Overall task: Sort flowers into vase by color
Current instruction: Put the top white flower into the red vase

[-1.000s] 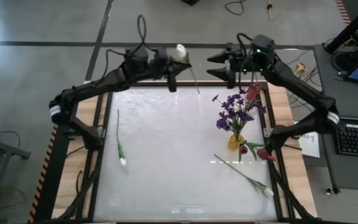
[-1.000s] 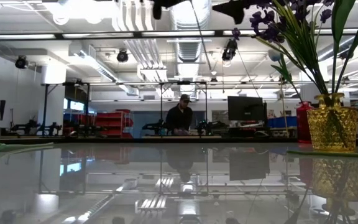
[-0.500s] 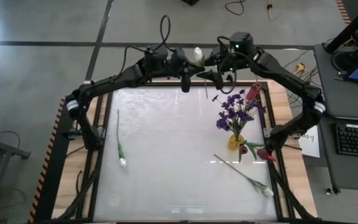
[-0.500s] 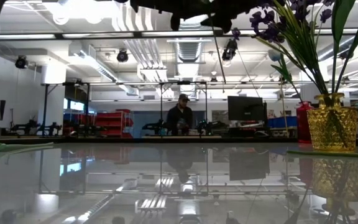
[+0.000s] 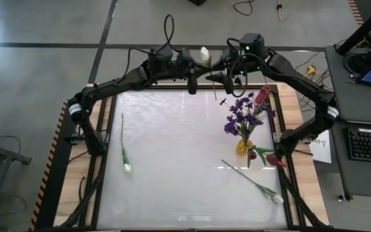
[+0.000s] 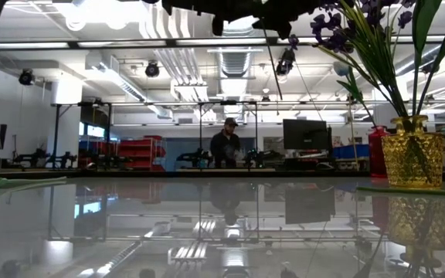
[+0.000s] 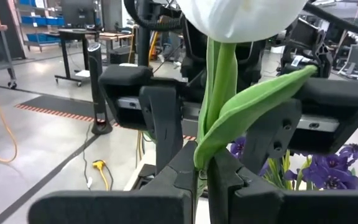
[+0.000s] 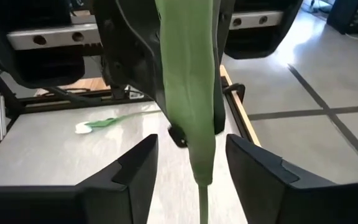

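Observation:
My left gripper (image 5: 198,66) is high over the table's far edge, shut on a white tulip (image 5: 205,55). In the left wrist view its bud (image 7: 241,15) stands above my fingers. My right gripper (image 8: 191,168) is open and faces the left one. Its fingers stand on either side of the tulip's green leaf and stem (image 8: 188,93) without touching. Two more white tulips (image 5: 126,166) (image 5: 277,198) lie flat on the table. A yellow glass vase (image 5: 243,147) holds purple blossoms (image 5: 243,113). My left gripper pinches the tulip's stem (image 7: 207,168) between its two fingers, just below the leaf and the bud. The flower is lifted clear of the table. The bud is above the fingers and the thin stem (image 5: 214,93) hangs below them.
Dark red buds (image 5: 277,160) lean out of the vase, near the right edge. The vase (image 6: 413,158) and its purple sprays fill the right of the low view. A person (image 6: 224,147) is at a bench far behind the table.
My left gripper has carried the tulip toward the table's right along the far edge. My right gripper has moved left toward it, and its open fingers now straddle the stem. Both have kept nearly still in the last half second.

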